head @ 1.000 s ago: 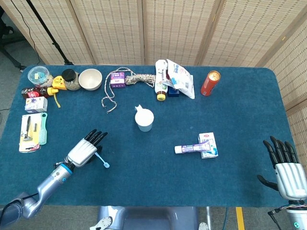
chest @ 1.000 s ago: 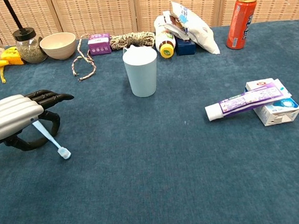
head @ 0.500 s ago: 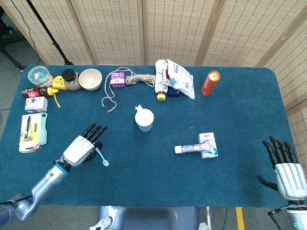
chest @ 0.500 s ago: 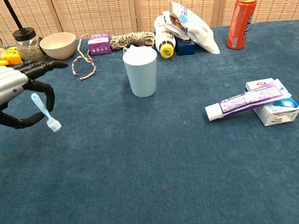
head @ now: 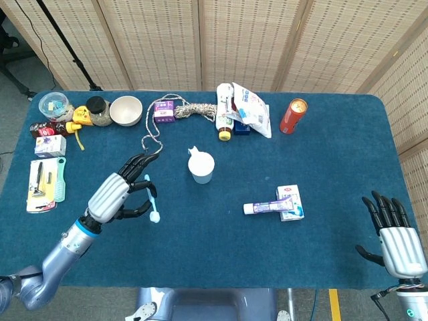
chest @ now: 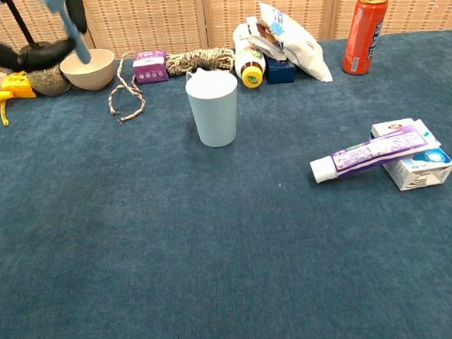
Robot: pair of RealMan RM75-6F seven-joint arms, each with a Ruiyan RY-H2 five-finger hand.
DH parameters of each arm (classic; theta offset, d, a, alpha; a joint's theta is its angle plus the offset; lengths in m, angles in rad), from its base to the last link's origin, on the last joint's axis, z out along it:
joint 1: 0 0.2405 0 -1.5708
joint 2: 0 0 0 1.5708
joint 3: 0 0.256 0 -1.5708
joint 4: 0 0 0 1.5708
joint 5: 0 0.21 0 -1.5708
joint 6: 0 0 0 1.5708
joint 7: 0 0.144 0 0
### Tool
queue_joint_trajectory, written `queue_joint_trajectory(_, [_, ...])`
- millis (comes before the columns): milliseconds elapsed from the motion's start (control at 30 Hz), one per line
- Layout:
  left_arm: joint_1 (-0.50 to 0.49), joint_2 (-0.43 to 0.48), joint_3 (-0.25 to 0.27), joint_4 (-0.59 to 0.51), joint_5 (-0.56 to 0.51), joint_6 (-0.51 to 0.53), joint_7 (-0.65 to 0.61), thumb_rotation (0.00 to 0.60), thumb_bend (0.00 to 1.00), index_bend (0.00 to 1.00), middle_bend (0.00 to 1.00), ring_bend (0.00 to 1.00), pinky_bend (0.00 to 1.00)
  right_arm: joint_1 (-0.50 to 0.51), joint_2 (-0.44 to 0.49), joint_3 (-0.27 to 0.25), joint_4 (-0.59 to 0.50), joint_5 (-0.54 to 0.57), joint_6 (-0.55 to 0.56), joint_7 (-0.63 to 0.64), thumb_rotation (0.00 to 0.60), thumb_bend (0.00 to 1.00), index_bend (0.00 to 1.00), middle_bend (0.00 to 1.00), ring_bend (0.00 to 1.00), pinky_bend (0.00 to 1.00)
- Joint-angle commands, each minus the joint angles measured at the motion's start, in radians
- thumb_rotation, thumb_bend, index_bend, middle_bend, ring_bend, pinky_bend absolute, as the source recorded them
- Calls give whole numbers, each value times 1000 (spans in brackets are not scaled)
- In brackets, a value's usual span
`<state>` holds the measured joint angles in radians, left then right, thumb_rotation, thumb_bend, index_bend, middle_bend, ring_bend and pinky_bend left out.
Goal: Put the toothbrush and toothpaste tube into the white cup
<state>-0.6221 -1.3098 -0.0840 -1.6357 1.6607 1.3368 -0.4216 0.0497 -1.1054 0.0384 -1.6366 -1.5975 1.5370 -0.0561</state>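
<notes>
Step in hand: the left robot hand is carrying the toothbrush toward the white cup, judging by how it is raised off the desk.
Left robot hand: it is gripping the toothbrush with fingers curled around the handle; the brush head is pointing up and toward the front edge of the desk.
Right robot hand: it is hanging near the front right corner, fingers spread, holding nothing.
White cup: it is standing upright near the middle of the desk, mouth clear, to the right of the raised hand.
Toothpaste tube: it is lying right of centre, leaning on a small box, untouched.
Doing it well: bring the brush over the cup's mouth before lowering, and tip it nearer upright so one end enters cleanly.
Watch for: the cup looks light, so a knock on the rim could be tipping it; the rope lies beyond the path.
Release: let go only once the lower end is well inside.
</notes>
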Motion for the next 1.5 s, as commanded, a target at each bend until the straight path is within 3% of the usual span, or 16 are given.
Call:
queue_joint_trajectory(33, [-89, 32, -101, -98, -136, -127, -136, 600, 466, 569, 0, 0, 0, 3, -3, 1, 2, 5, -6, -2, 600, 0, 0, 0, 0, 0])
queue_joint_trajectory(333, [-199, -78, -203, -27, -342, -321, -233, 600, 459, 569, 0, 0, 0, 13, -6, 11, 10, 34, -28, 7, 600, 0, 0, 0, 0, 0])
queue_joint_trajectory(700, [-277, -247, -252, 157, -455, -432, -284, 600, 459, 569, 0, 0, 0, 29, -11, 24, 38, 79, -70, 33, 600, 0, 0, 0, 0, 0])
queue_joint_trajectory(1500, [-302, -423, -269, 448, -495, -519, -332, 600, 459, 568, 0, 0, 0, 39, -12, 28, 49, 105, -94, 44, 600, 0, 0, 0, 0, 0])
